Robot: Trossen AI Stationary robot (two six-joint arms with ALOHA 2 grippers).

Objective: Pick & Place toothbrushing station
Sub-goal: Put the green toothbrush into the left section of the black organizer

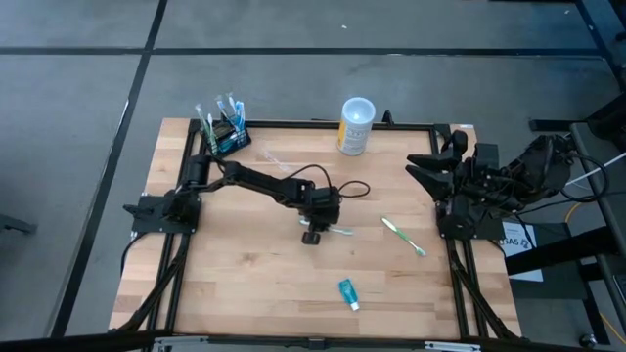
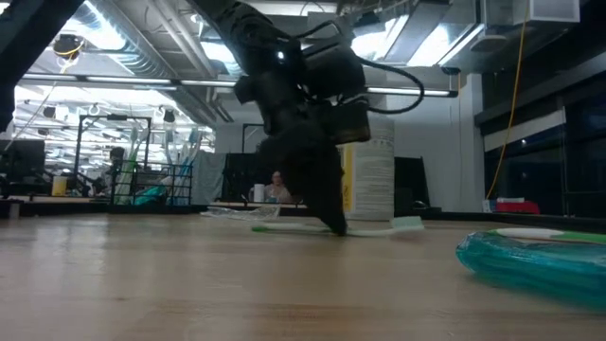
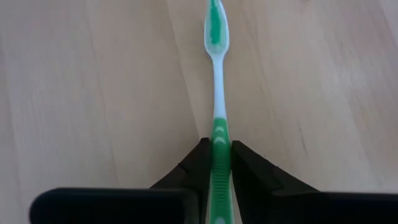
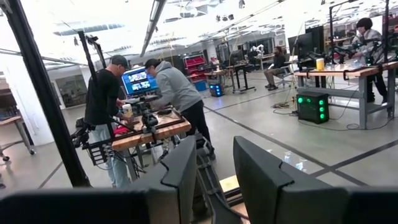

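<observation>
My left gripper (image 1: pixel 313 232) is at the table's middle, shut on a green-and-white toothbrush (image 3: pixel 217 93). It also shows in the low view (image 2: pixel 329 220). The toothbrush's head (image 3: pixel 216 28) points toward the table's right. The black toothbrushing station (image 1: pixel 227 135) stands at the far left corner with several toothbrushes upright in it. My right gripper (image 4: pixel 214 171) is open and empty, folded back at the table's right edge (image 1: pixel 445 181). My left gripper pinches the toothbrush's green handle (image 3: pixel 220 144) between its two fingers, one on each long side. The fingers come from above, pointing down. The toothbrush lies level along the table top (image 2: pixel 369 228), its head end free beyond the fingers.
A second green toothbrush (image 1: pixel 403 236) lies right of the middle. A teal toothpaste tube (image 1: pixel 348 293) lies toward the near edge. A white-and-yellow cup (image 1: pixel 356 125) stands at the far edge. People stand at benches in the room beyond.
</observation>
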